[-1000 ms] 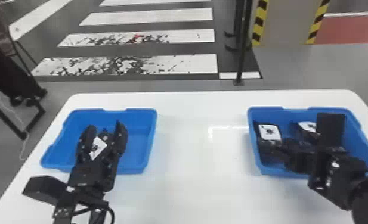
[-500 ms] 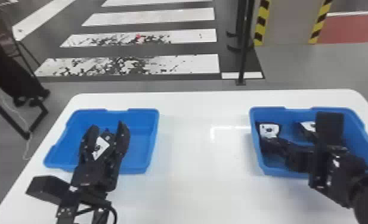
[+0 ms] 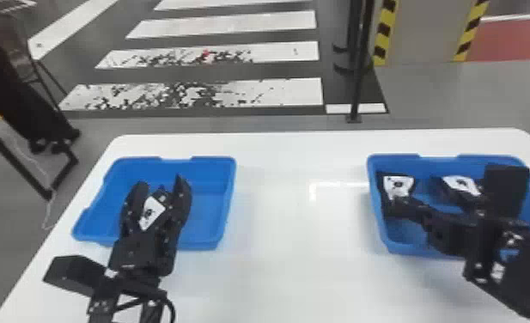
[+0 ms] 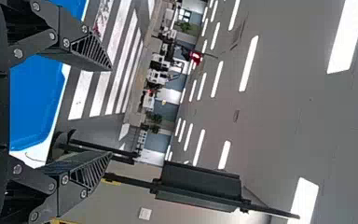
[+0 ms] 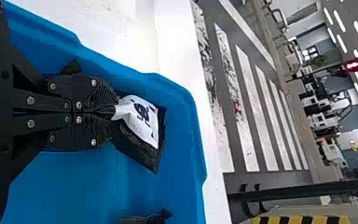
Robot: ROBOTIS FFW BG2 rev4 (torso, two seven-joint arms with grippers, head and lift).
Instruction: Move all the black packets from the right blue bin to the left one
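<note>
L gripper [image 3: 159, 182] is over the L bin [image 3: 212, 159], fingers [image 4: 91, 51] spread wide w/ nothing btwn them in the L wrist view. In the head view, a black pkt w/ white label [image 3: 151, 212] shows in the gap btwn those fingers, in the L bin.

R gripper [image 3: 399, 201] is down in the R bin [image 3: 491, 159] – fingers pressed together, pinching a corner of a labelled pkt [image 3: 399, 184]. R wrist view: the pinched bit is white & creased, rest of the pkt spreads out past the fingertips, close to the bin wall. It's at the side of the R bin nearest the L bin.

2nd labelled pkt [image 3: 461, 184] is in the R bin too, near the far wall, partly behind the R arm [image 3: 513, 262]. Dark bit [image 5: 70, 67] beside the R gripper – can't tell what.

Both bins sit on the white table [image 3: 293, 223], well apart. Crosswalk [image 3: 276, 92] on the floor beyond, plus a black pole [image 3: 360, 77].
</note>
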